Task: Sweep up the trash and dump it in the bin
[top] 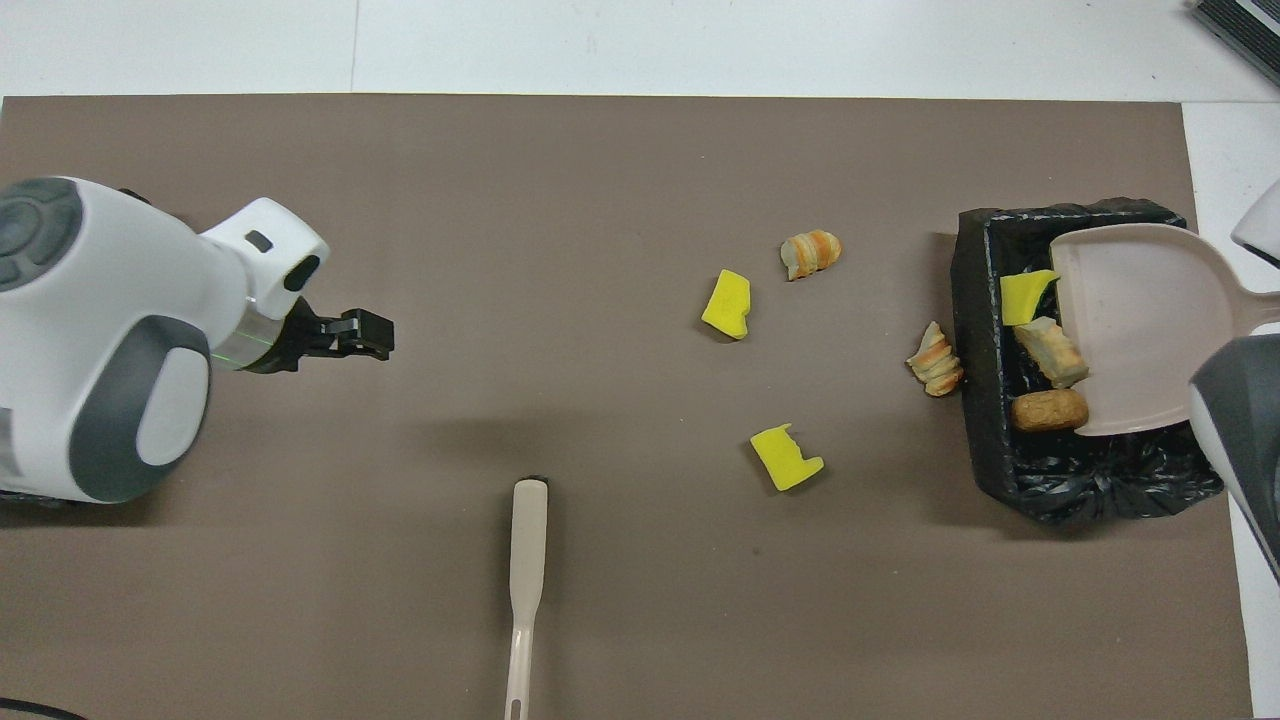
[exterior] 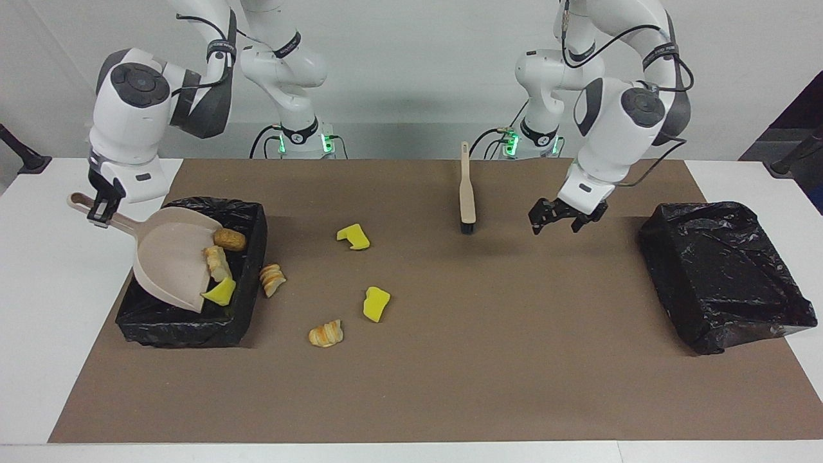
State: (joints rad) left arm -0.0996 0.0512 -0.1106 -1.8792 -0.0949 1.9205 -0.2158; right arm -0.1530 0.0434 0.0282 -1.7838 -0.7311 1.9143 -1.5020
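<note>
My right gripper [exterior: 101, 209] is shut on the handle of the beige dustpan [exterior: 170, 257], which is tilted with its mouth down into the black-lined bin [exterior: 254, 257] at the right arm's end. Three bits of trash lie at the pan's lip inside this bin: a brown bread piece [exterior: 229, 239], a pale bread piece [exterior: 217, 262] and a yellow sponge chunk [exterior: 220, 292]. On the mat lie a bread piece [exterior: 272, 279] against the bin, another bread piece [exterior: 326, 334] and two yellow sponge chunks [exterior: 376, 303] [exterior: 353, 236]. My left gripper [exterior: 558, 225] is open and empty over the mat.
The beige brush [exterior: 467, 193] lies on the brown mat [exterior: 488, 360] near the robots, beside my left gripper. A second black-lined bin [exterior: 726, 276] stands at the left arm's end. In the overhead view the dustpan [top: 1140, 320] covers part of the first bin [top: 985, 300].
</note>
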